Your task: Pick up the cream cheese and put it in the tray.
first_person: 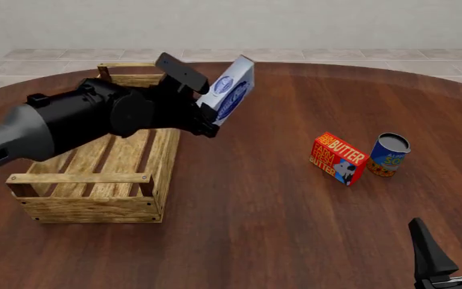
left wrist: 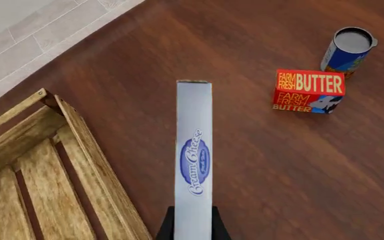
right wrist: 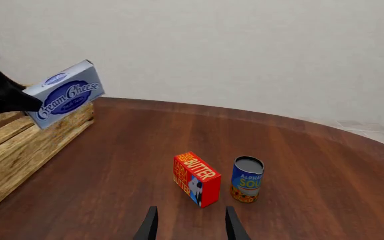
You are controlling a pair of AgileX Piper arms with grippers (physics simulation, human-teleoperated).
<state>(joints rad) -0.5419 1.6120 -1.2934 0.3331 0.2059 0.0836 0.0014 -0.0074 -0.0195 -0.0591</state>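
Observation:
The cream cheese (first_person: 231, 90) is a pale blue-white box with a dark blue oval logo, held in the air by my left gripper (first_person: 207, 120), which is shut on its lower end. It hangs just right of the tray's long right wall, above the table. In the left wrist view the cream cheese (left wrist: 194, 160) shows edge-on between the fingers, with the tray (left wrist: 78, 150) beside it. The tray (first_person: 154, 174) is a light wooden slat crate at the left. My right gripper (first_person: 452, 241) stands open and holds nothing at the near right. The right wrist view shows the cream cheese (right wrist: 66, 94) high at the left.
A red-orange butter box (first_person: 338, 158) and a blue can (first_person: 389, 155) stand side by side on the brown table at the right. They also show in the left wrist view as butter box (left wrist: 309, 91) and can (left wrist: 347, 49).

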